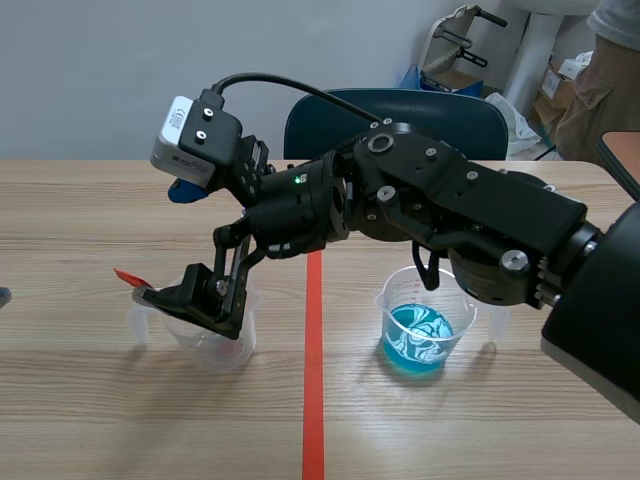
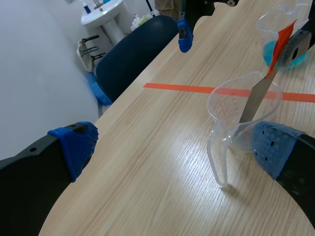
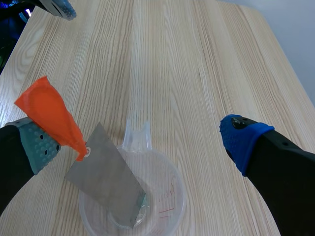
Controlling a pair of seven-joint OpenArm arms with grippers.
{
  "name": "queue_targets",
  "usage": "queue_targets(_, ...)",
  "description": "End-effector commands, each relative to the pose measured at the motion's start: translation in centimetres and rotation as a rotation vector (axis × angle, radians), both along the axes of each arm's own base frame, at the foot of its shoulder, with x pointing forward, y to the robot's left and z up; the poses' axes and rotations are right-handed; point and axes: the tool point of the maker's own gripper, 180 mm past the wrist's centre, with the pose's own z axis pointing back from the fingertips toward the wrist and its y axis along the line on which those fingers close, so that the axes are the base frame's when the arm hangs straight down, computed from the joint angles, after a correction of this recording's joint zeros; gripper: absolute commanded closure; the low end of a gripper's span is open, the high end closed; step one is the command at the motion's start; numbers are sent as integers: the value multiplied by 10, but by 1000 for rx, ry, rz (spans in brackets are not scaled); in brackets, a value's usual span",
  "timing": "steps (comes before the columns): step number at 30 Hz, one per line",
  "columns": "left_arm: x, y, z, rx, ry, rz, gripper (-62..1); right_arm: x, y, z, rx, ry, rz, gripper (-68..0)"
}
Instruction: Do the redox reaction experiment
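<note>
- Right arm point(image 1: 560, 260): enters from the right, crosses the red tape line point(image 1: 313, 380) and ends above the left half of the table point(image 1: 100, 420).
- Right gripper point(image 3: 140, 142): fingers spread wide, one either side of the clear cup point(image 2: 221, 128). Nothing is clamped between them.
- Grey-green pad point(image 3: 39, 145): sits just beside the orange tag point(image 3: 49, 115). Contact cannot be confirmed.
- Metal strip point(image 3: 106, 172): lower end stands inside the clear cup. The strip leans tilted against the rim, and the tagged upper end projects above the rim.
- Clear cup: upright on the table, left of the tape line. No coloured liquid shows in it.
- Left gripper point(image 2: 174, 147): fingers wide apart, holding nothing. It is well above the table, with the clear cup just ahead of one blue pad point(image 2: 275, 147).
- Second cup point(image 1: 460, 320): upright, right of the tape line, well apart from the clear cup. It holds blue liquid point(image 1: 418, 338) in its lower part.
- Dark blue chair point(image 1: 400, 115): stands beyond the far table edge.
</note>
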Motion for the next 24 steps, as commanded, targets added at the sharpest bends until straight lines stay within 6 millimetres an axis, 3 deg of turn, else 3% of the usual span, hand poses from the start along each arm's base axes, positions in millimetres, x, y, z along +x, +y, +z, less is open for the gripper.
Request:
queue_targets(1,3,-4,9,-27,-28,-7,-623,1,4,12,29,-15,15,-679)
queue_targets(24,4,-4,7,-21,-23,-3,-623,1,4,13,30,-15,15,-679)
